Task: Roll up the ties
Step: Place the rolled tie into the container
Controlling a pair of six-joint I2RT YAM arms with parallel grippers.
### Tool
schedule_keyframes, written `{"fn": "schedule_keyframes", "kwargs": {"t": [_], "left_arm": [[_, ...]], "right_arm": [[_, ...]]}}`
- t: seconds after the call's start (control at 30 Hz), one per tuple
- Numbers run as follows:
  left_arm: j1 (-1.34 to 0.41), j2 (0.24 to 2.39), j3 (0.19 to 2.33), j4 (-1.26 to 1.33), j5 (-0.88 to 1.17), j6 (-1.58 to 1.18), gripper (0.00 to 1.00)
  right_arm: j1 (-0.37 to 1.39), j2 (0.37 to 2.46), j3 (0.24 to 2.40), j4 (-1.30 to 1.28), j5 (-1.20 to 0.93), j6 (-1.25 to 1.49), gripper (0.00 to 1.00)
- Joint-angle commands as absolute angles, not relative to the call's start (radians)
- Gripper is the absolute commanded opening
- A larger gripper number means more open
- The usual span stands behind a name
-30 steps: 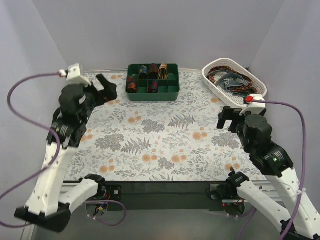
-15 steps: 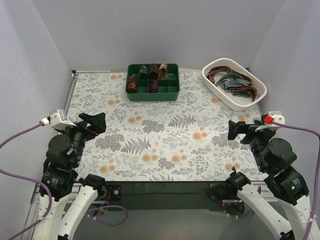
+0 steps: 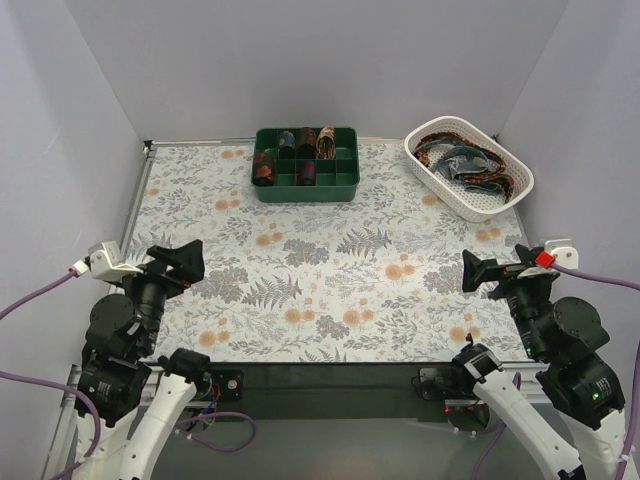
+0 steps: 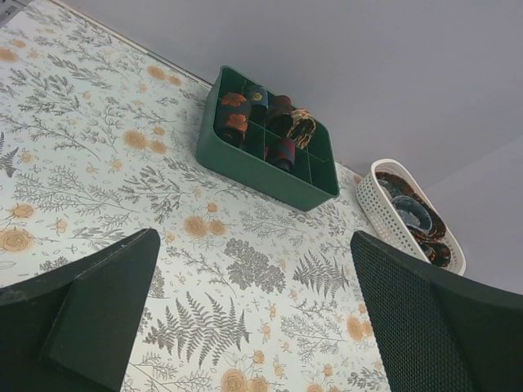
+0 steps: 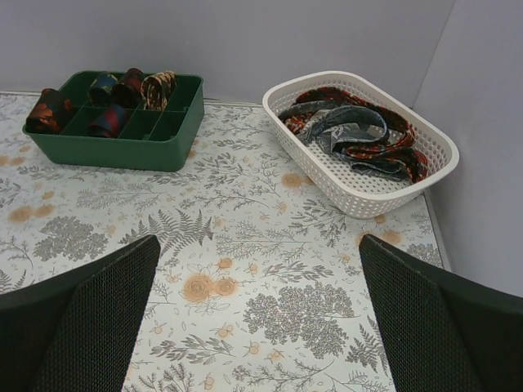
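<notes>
Ties (image 3: 266, 168) rolled in tray (image 3: 335, 187), loose ties (image 3: 466, 166) in basket (image 3: 472, 201), left claw (image 3: 183, 262) and right claw (image 3: 488, 272) gaping empty

light: bright, even, diffuse | shadows: faint | glare: none | focus: sharp overall

Left arm (image 3: 128, 335), right arm (image 3: 566, 335): white links, black joints, purple cables (image 3: 60, 277), black mesh-textured jaws.

Robot lab test cell, plain pale walls (image 3: 300, 60) around floral-covered table (image 3: 330, 260), two arms (image 3: 125, 340) bolted at its edge
</notes>
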State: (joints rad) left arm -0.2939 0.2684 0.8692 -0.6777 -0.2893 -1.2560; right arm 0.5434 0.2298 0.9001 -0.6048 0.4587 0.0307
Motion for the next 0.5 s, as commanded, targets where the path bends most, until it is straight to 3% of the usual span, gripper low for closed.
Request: {"fn": "schedule_keyframes", "kwargs": {"t": [0.0,0.47], "left_arm": [[-0.288,0.284,0.859,-0.712,-0.319,-1.269,0.98],[-0.290,0.298,0.847,-0.670,-0.330,-1.230,0.98]], "right_arm": [[0.541,0.250,0.897,-0.561,0.413,0.005,0.98],[0.541,0.267,0.891,-0.499,0.388,-0.037,0.99]]}}
